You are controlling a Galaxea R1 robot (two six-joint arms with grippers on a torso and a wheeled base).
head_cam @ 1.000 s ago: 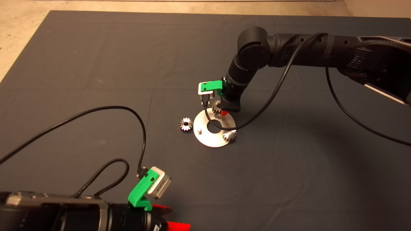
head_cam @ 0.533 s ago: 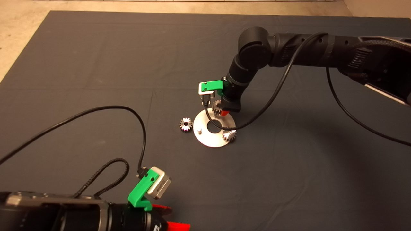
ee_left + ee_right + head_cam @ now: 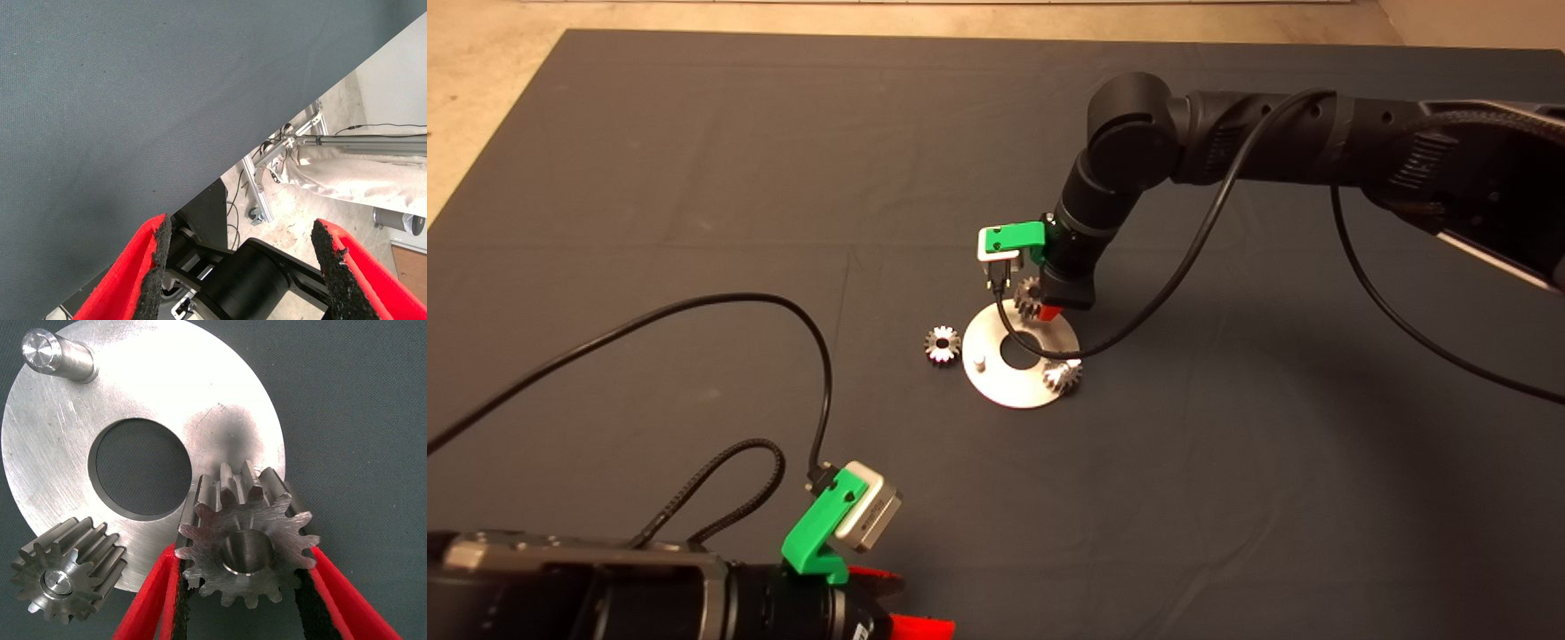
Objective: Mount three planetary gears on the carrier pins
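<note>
Held gear: one of the planetary gears (image 3: 247,543) sits clamped between the two red fingers of the right pincer (image 3: 247,587), its bore facing the wrist camera, over the edge of the silver disc (image 3: 60,473).
Seated gear: a second gear (image 3: 67,568) is on its carrier pin, the pin's tip showing in the bore, just beside the right pincer at the disc's rim.
Bare pin: a carrier pin (image 3: 57,357) stands free on the disc's far side from the pincer, across the central hole (image 3: 139,467).
Loose gear: the third gear (image 3: 942,344) lies flat on the dark mat (image 3: 694,178) just outside the disc, beyond the bare pin from the pincer; only the head view shows it.
Right wrist view: shows the grip on the teeth, which the arm hides from above.
Left pincer: (image 3: 240,267) parked at the counter's near edge, well apart from the disc, fingers part open and gripping nothing.
</note>
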